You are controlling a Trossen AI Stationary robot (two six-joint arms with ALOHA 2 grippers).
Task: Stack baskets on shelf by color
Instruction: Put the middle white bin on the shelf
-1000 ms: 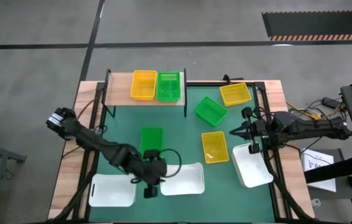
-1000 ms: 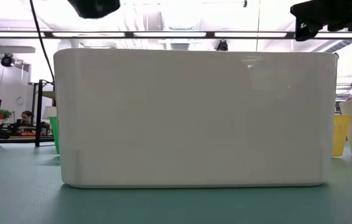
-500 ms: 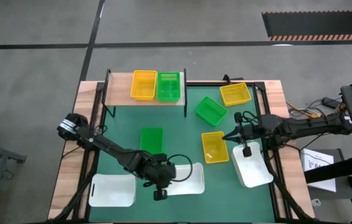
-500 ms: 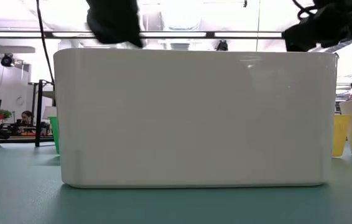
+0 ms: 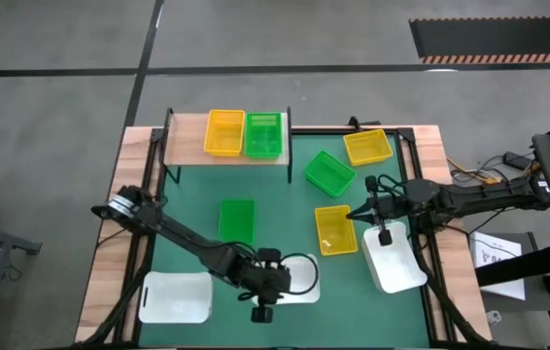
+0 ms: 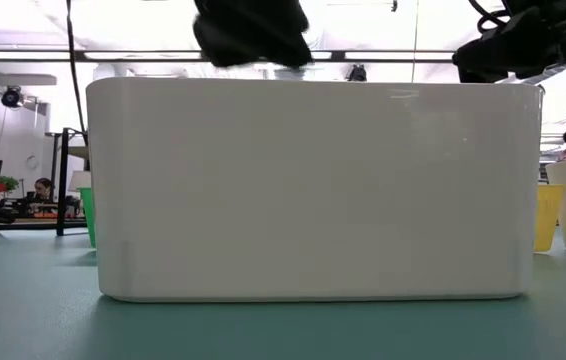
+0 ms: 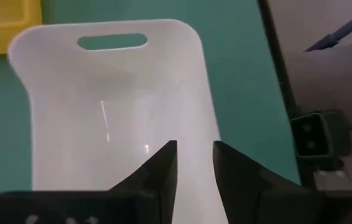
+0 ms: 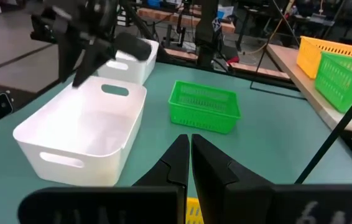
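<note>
Shelf (image 5: pixel 189 138): plank at the far left of the tabletop; holds one yellow basket (image 5: pixel 224 132) and one green basket (image 5: pixel 263 134), touching side by side. The bare end beside the yellow looks reserved for white.
White baskets: none on the shelf. Middle one (image 5: pixel 299 277) at the near edge, well away from the shelf; left one (image 5: pixel 176 297) beside it; right one (image 5: pixel 393 258) near the right rail.
Loose green: one (image 5: pixel 237 222) on the mat in front of the shelf; one (image 5: pixel 329 173) just right of the shelf, skewed.
Loose yellow: one (image 5: pixel 367 147) right of the shelf at the far edge; one (image 5: pixel 334 230) between the middle and right whites.
Left pincer (image 7: pixel 194 167): over the middle white basket; fingers a little apart, holding nothing. Judged: lining up on a wall of it to start the white stack.
Right pincer (image 8: pixel 189 163): fingers together, empty; between the loose yellow and the right white. Judged: waiting, kept off the left arm's path.
Progress: early; seven baskets off the shelf.
</note>
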